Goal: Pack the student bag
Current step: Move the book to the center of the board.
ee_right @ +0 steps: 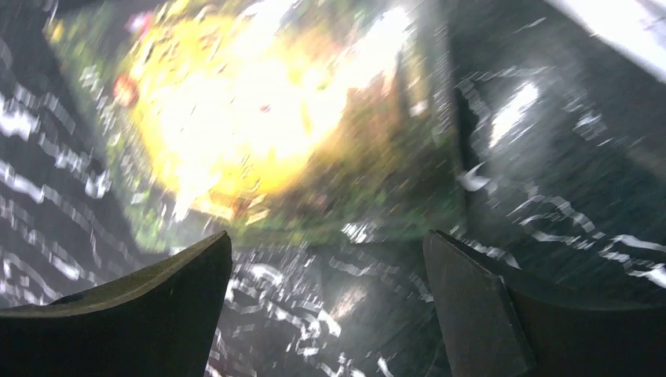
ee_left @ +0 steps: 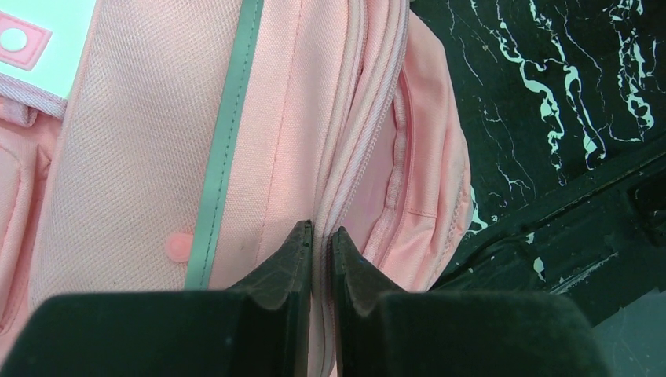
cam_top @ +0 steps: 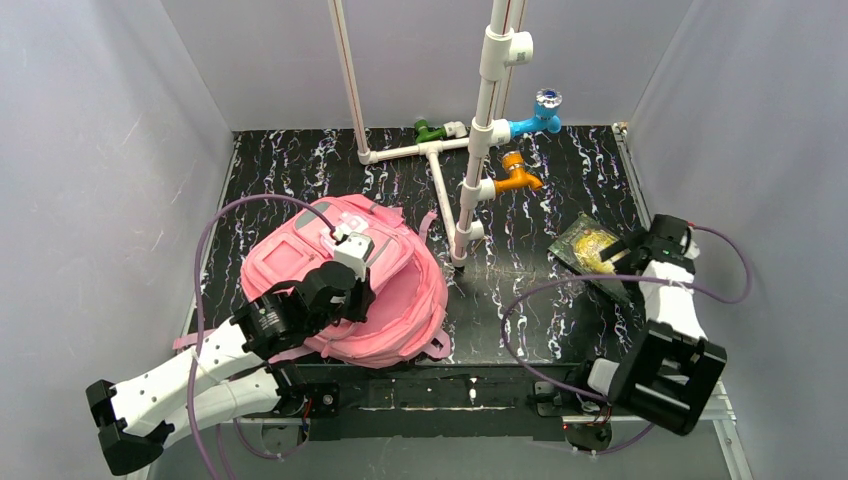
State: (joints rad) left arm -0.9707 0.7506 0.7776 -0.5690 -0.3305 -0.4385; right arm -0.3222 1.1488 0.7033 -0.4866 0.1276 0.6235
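The student bag is a large pink backpack lying flat on the left of the black marbled table. In the left wrist view I see its pink fabric, a grey stripe and a white-pink patch. My left gripper rests on top of the bag, and its jaws are shut on a fold of the zip seam. A book with a yellow-green cover lies flat at the right. My right gripper is open and empty just near of the book, above the table.
A white pipe frame with green, blue and orange valves stands at the back centre, its upright post between bag and book. Grey walls close in the left, right and back. A black rail runs along the near edge.
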